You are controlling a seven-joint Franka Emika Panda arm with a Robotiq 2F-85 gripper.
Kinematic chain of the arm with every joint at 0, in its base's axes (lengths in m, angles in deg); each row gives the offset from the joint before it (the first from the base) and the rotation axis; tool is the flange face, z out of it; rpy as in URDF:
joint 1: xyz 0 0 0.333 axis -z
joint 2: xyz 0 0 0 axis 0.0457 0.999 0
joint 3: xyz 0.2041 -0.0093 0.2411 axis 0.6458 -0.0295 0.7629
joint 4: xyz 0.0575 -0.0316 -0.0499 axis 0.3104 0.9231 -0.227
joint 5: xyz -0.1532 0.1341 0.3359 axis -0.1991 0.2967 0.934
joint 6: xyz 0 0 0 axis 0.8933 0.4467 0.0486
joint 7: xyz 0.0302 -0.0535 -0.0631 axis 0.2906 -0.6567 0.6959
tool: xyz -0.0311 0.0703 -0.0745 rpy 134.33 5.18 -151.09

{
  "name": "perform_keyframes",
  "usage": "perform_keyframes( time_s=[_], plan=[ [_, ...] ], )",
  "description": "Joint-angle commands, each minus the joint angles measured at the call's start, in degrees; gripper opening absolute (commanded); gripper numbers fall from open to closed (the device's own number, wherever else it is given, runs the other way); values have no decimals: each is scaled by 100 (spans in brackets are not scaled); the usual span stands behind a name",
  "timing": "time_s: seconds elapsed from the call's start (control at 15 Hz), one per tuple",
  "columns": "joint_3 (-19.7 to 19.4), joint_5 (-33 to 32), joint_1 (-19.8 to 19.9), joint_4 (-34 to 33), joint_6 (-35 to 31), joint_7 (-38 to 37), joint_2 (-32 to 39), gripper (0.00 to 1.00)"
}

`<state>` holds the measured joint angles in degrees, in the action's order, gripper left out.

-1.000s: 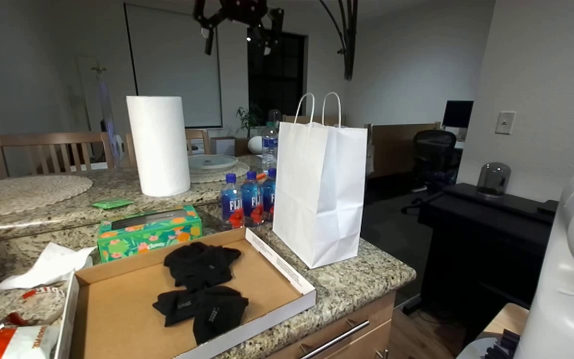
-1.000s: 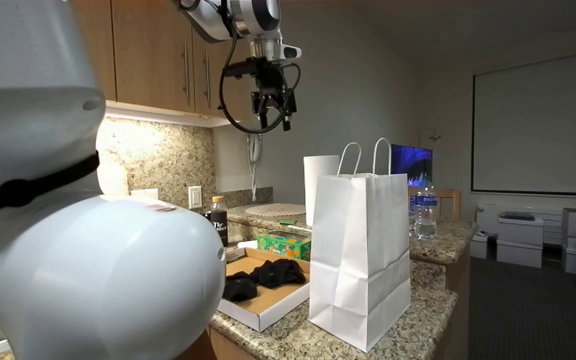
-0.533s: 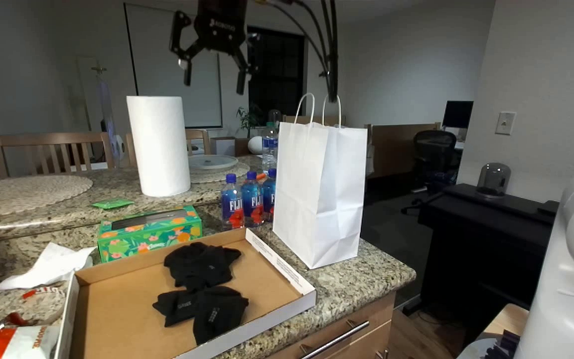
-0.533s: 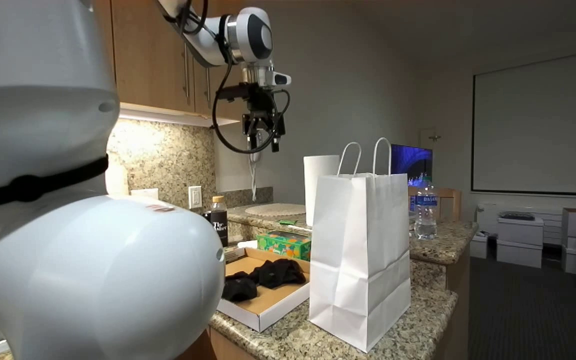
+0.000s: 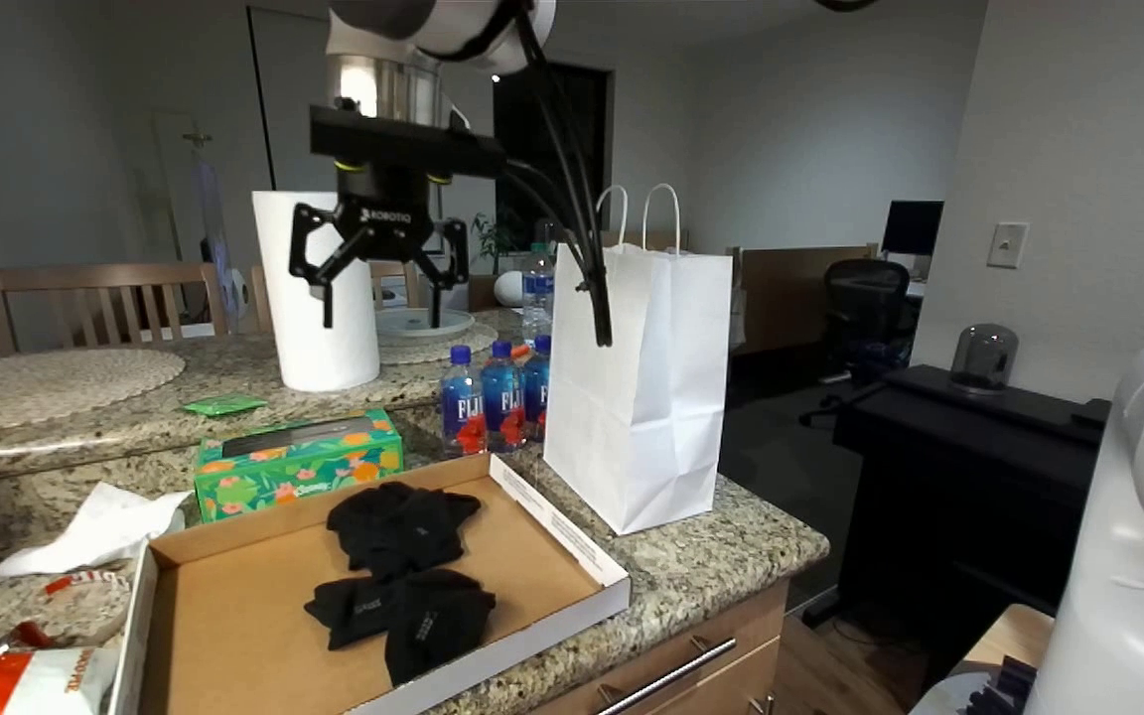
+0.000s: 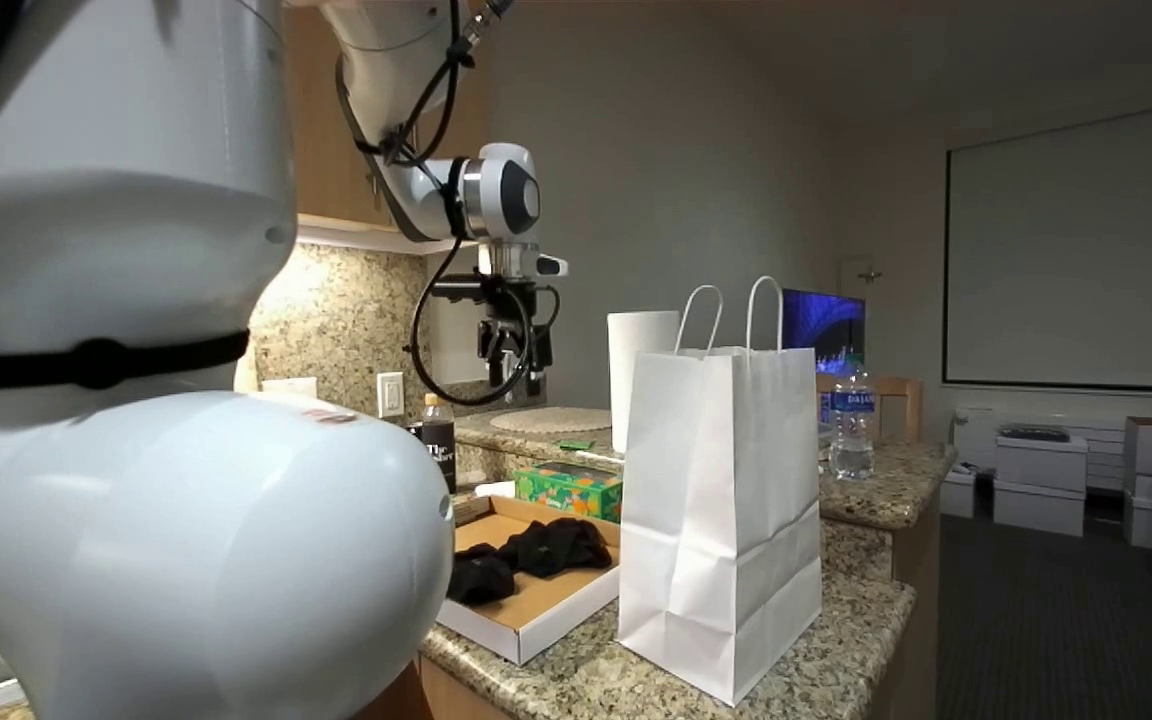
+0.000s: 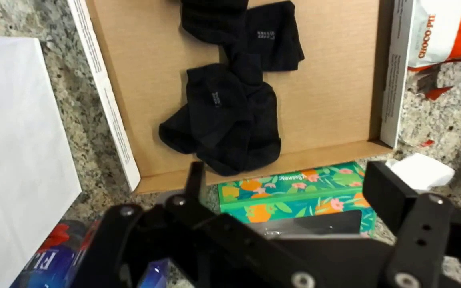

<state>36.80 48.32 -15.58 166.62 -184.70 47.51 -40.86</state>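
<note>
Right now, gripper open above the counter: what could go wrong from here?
In the wrist view the tissue box appears framed by the open gripper; lowering straight down might strike it.
The hanging cables could snag or topple the white paper bag on a sideways move.
The black socks in the cardboard tray are bunched together, so a pinch might drag neighbours along.
</note>
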Motion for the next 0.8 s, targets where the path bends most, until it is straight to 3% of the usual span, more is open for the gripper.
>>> perform_keyframes(
  time_s=[0.0,0.27,0.73],
  plan=[
    [-16,-353,-129,462,-394,-564,130,100],
    [-72,-672,-216,788,-857,-1070,234,100],
    [-85,-628,-241,527,-811,-915,582,100]
  ],
)
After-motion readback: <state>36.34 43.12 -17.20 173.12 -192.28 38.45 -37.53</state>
